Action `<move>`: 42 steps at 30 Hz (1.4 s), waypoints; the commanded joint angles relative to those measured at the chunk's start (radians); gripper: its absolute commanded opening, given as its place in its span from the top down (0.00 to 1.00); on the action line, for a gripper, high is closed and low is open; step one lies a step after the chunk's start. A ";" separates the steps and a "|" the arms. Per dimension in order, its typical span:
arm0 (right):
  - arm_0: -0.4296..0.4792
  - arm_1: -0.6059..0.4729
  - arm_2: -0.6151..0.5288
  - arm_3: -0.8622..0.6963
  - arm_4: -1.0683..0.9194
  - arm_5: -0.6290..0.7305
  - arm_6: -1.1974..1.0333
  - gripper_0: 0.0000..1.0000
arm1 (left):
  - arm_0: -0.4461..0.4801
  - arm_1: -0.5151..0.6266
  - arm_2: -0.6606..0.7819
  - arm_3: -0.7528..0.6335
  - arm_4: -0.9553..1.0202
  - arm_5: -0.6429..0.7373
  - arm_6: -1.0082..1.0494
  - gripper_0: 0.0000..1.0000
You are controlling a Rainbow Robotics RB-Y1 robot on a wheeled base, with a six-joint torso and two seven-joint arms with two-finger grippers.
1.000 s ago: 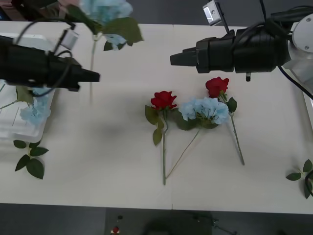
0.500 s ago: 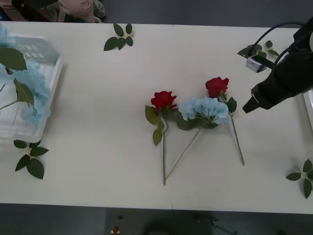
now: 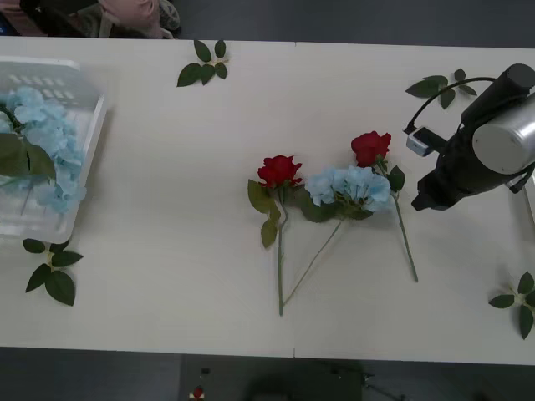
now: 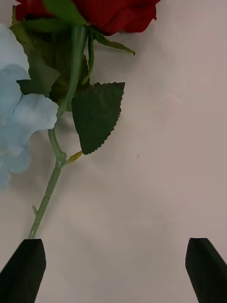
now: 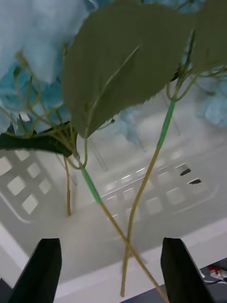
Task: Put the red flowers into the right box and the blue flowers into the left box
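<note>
Red roses, two (image 3: 279,170) (image 3: 371,147), lie mid-counter (image 3: 184,209) beside one blue flower (image 3: 351,185), blooms away from me, stems toward me. More blue flowers (image 3: 46,146) fill the left box (image 3: 90,134). My right pincer (image 4: 113,270) hangs spread just right of the rose stem; my left pincer (image 5: 111,270), spread, hovers over that box.
</note>
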 commanded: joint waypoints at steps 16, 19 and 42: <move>-0.008 0.160 0.018 0.141 0.131 -0.171 -0.045 0.33 | -0.046 -0.496 0.283 -0.312 0.004 -0.126 0.208 0.00; -0.006 0.166 0.032 0.173 0.128 -0.208 -0.044 0.44 | -0.036 -0.626 0.285 -0.307 -0.120 -0.153 0.274 0.00; -0.042 0.069 -0.163 0.144 -0.049 -0.113 -0.036 1.00 | -0.156 -1.085 0.030 -0.306 -0.853 0.038 1.116 0.00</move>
